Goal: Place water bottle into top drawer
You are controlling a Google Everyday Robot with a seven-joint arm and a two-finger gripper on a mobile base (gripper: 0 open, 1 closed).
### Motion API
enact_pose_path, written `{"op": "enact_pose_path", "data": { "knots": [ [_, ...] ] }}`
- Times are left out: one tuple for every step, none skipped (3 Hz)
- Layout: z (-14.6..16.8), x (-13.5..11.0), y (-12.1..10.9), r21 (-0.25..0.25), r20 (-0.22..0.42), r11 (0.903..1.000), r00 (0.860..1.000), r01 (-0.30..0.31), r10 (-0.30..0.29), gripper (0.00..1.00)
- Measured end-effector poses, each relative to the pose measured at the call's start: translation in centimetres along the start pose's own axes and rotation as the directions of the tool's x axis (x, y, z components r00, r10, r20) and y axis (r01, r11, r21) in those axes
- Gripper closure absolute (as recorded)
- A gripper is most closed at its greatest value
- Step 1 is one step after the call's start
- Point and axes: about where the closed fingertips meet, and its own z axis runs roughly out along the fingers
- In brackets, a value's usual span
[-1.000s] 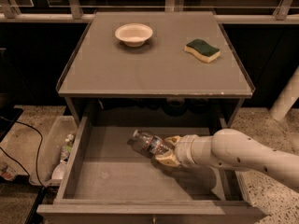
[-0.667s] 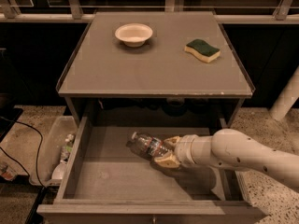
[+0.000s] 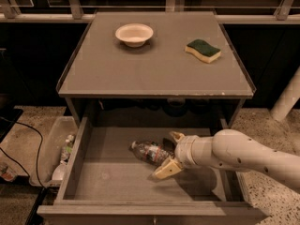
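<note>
The water bottle [image 3: 149, 152], clear and crinkled with a red-and-blue label, lies on its side on the flat grey bottom of the open top drawer [image 3: 112, 182], near the middle. My gripper [image 3: 170, 153] reaches in from the right on a white arm, low inside the drawer. Its fingers are spread, one behind the bottle's right end and one in front of it, and they stand a little apart from the bottle. The bottle's cap end points left.
On the cabinet top stand a white bowl [image 3: 134, 33] at the back left and a green-and-yellow sponge [image 3: 203, 50] at the back right. A translucent plastic tub [image 3: 47, 156] with a whitish bottle [image 3: 64, 159] sits on the floor at the left. A white post [image 3: 287, 100] stands at the right.
The fingers have spread wider and let go of the bottle, which now rests on the drawer bottom. The arm has barely moved.
</note>
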Motion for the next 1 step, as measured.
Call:
{"op": "enact_pose_path", "data": {
  "knots": [
    [0.00, 0.00, 0.00, 0.000, 0.000, 1.0000, 1.000, 0.000, 0.000, 0.00]
  ]
}}
